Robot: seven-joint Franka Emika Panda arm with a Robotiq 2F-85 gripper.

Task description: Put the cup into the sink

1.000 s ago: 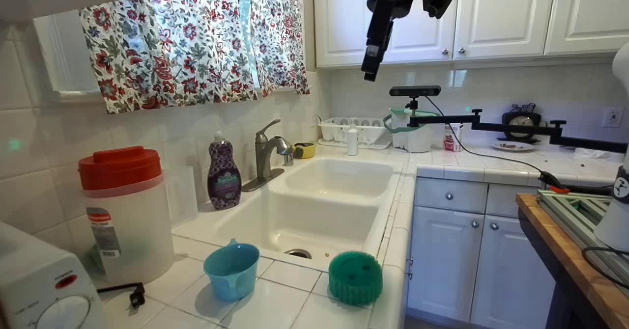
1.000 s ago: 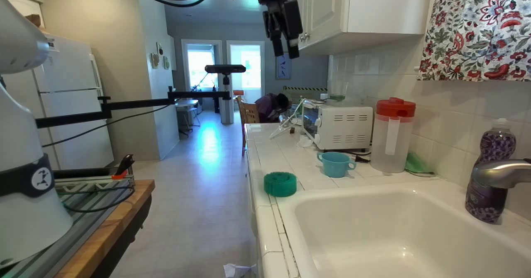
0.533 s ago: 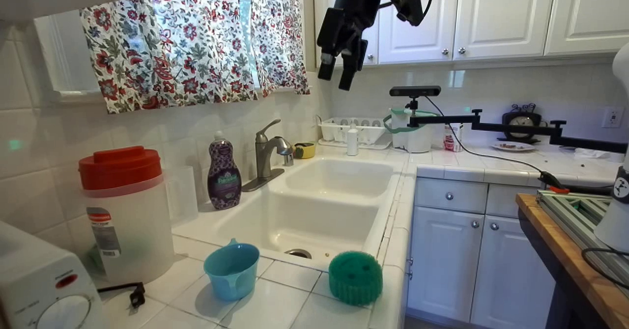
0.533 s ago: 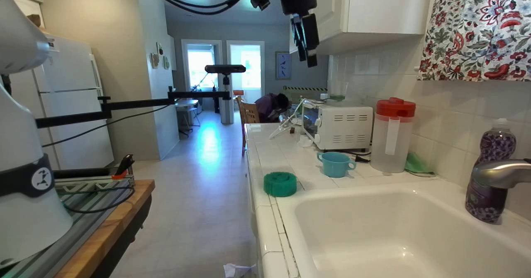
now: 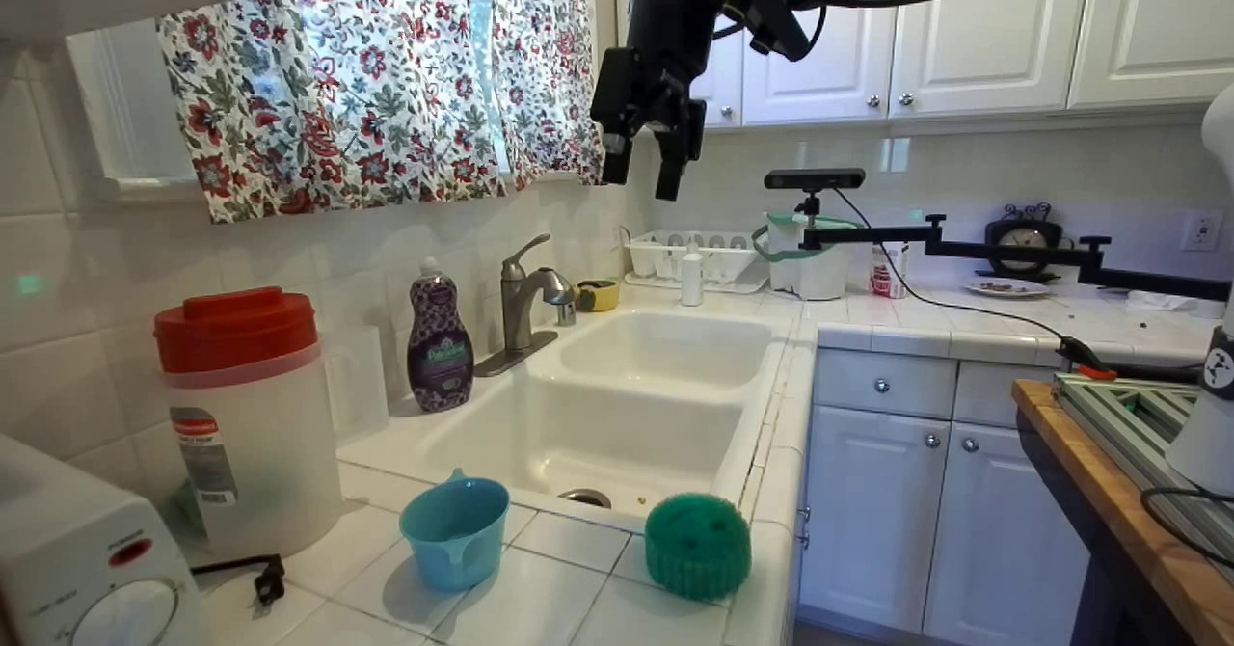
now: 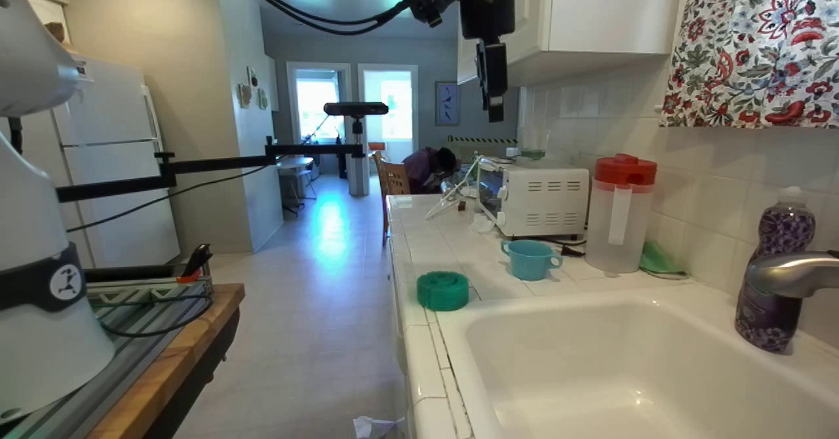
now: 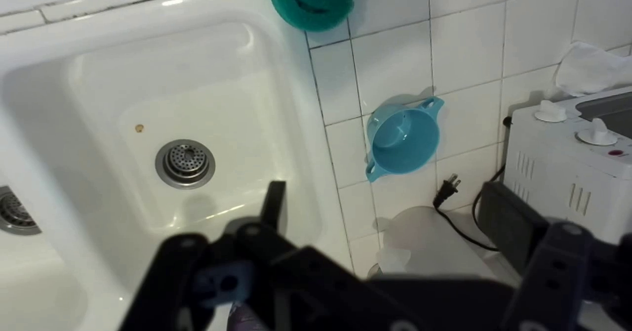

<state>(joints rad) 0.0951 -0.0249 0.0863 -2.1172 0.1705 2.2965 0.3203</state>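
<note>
Wrist view: cup (image 7: 405, 138) upright on table (image 7: 469, 49), right of frame centre, higher in frame than the fingers (image 7: 511, 225), well apart from them. Fingers spread wide, released.

White arm (image 6: 26, 216), black 2-fingered hand (image 5: 641, 183)

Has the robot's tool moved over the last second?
Yes. In an exterior view, the tool has shifted lower and leftward in the picture, nearer the floral curtain.
</note>
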